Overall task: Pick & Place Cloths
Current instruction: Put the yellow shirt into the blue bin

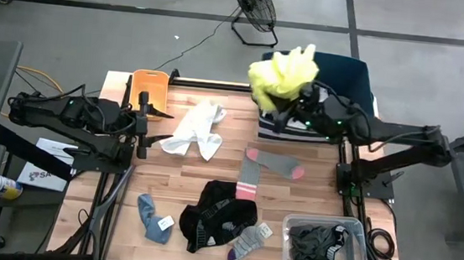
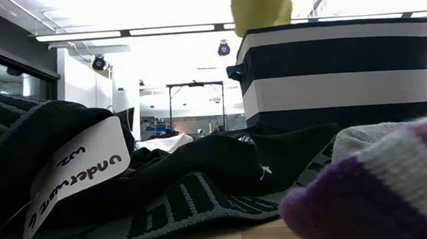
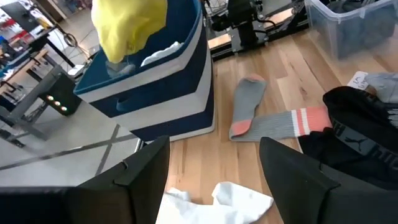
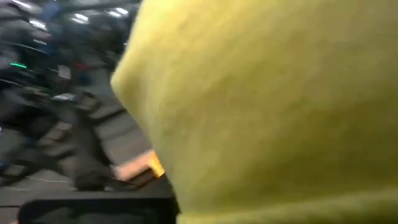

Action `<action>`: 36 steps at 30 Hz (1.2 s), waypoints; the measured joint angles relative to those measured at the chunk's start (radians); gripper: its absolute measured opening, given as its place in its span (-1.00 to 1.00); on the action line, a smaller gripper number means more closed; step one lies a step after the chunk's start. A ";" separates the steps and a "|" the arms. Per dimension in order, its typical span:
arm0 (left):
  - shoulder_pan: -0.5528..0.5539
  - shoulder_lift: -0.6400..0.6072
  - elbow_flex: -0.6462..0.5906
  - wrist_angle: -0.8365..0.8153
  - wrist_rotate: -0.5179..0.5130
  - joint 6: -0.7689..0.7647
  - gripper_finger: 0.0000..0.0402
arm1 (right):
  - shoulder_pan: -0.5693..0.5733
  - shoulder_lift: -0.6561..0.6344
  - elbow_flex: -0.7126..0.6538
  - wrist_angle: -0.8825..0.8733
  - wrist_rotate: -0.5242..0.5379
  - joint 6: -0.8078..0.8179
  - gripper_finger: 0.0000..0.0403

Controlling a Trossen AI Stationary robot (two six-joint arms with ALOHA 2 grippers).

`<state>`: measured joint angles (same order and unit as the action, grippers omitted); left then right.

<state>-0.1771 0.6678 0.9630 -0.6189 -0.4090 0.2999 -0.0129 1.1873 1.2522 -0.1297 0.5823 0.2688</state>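
My right gripper (image 1: 285, 109) reaches in from the table's right and is shut on a neon yellow cloth (image 1: 283, 71), held up over the striped navy tub (image 1: 348, 73) at the far right. The cloth fills the right wrist view (image 4: 267, 112). My left gripper (image 3: 214, 180) stands open at the table's left (image 1: 142, 128), above a white cloth (image 1: 196, 131) that lies flat. A grey sock with pink ends (image 1: 266, 168), a black garment (image 1: 218, 215), a blue-grey sock (image 1: 153, 219) and a striped grey sock (image 1: 249, 241) lie on the wood. My right gripper holds the neon yellow cloth (image 3: 127, 28), but the bunched cloth covers the fingers, so the part held cannot be told. The gripper comes level from the table's right. The cloth is lifted clear and hangs just above the tub's rim (image 2: 328, 26).
The tub holds a white cloth (image 3: 163, 53). A clear bin (image 1: 356, 233) with dark cloths stands at the near right. An orange tray (image 1: 149, 85) sits at the far left. A floor fan (image 1: 253, 6) stands beyond the table.
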 joint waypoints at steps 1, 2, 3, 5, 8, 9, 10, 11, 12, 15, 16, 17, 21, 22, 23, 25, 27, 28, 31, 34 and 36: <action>0.000 0.000 0.000 0.000 -0.001 -0.004 0.21 | -0.004 -0.015 0.000 -0.035 0.029 0.012 -0.67; 0.000 0.000 0.000 -0.003 -0.001 -0.011 0.21 | -0.011 -0.030 0.000 -0.073 0.054 0.027 -0.67; 0.000 0.000 0.000 -0.009 -0.001 -0.017 0.21 | -0.018 -0.044 0.000 -0.120 0.075 0.046 -0.67; 0.000 0.000 0.000 -0.018 -0.001 -0.021 0.21 | -0.038 -0.060 0.000 -0.211 0.113 0.091 -0.67; 0.000 0.000 0.000 -0.023 -0.001 -0.030 0.21 | -0.073 -0.070 0.000 -0.345 0.149 0.169 -0.67; 0.000 0.000 0.000 -0.024 -0.001 -0.036 0.21 | -0.085 -0.070 0.000 -0.380 0.150 0.194 -0.67; 0.000 0.000 0.000 -0.026 -0.001 -0.040 0.21 | -0.098 -0.070 0.000 -0.414 0.149 0.222 -0.67; 0.000 0.000 0.000 -0.030 -0.001 -0.043 0.21 | -0.112 -0.070 0.000 -0.457 0.148 0.252 -0.67; 0.000 0.000 0.000 -0.033 -0.001 -0.044 0.21 | -0.125 -0.069 0.000 -0.498 0.144 0.278 -0.67; 0.000 0.000 0.000 -0.041 -0.001 -0.047 0.21 | -0.165 -0.061 0.000 -0.605 0.145 0.356 -0.67; 0.000 0.000 0.000 -0.041 -0.001 -0.050 0.21 | -0.178 -0.059 0.000 -0.638 0.145 0.378 -0.67; 0.000 0.000 0.000 -0.042 -0.002 -0.054 0.21 | -0.192 -0.058 0.000 -0.667 0.144 0.397 -0.67; 0.000 0.000 0.000 -0.044 -0.002 -0.073 0.21 | -0.247 -0.044 0.000 -0.739 0.115 0.436 -0.67; 0.000 0.001 -0.001 -0.043 -0.002 -0.074 0.21 | -0.260 -0.037 0.000 -0.749 0.105 0.437 -0.67; 0.000 0.002 -0.003 -0.040 -0.002 -0.074 0.21 | -0.274 -0.029 0.000 -0.758 0.090 0.437 -0.67; 0.000 0.002 -0.014 -0.038 -0.002 -0.075 0.21 | -0.299 -0.008 0.000 -0.775 0.060 0.439 -0.67; 0.000 0.002 -0.026 -0.036 -0.002 -0.081 0.21 | -0.328 0.015 0.000 -0.798 0.041 0.445 -0.67; 0.000 0.002 -0.032 -0.036 -0.002 -0.082 0.21 | -0.341 0.027 0.000 -0.806 0.034 0.446 -0.67; 0.000 0.002 -0.048 -0.037 -0.002 -0.093 0.21 | -0.375 0.060 0.000 -0.816 0.007 0.464 -0.67; 0.000 0.002 -0.058 -0.036 -0.002 -0.098 0.21 | -0.406 0.085 0.000 -0.834 -0.009 0.478 -0.67; 0.000 0.002 -0.058 -0.041 -0.002 -0.108 0.21 | -0.426 0.100 0.000 -0.855 -0.011 0.491 -0.65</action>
<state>-0.1768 0.6701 0.9047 -0.6601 -0.4114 0.1919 -0.4390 1.2869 1.2522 -0.9849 0.5716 0.7601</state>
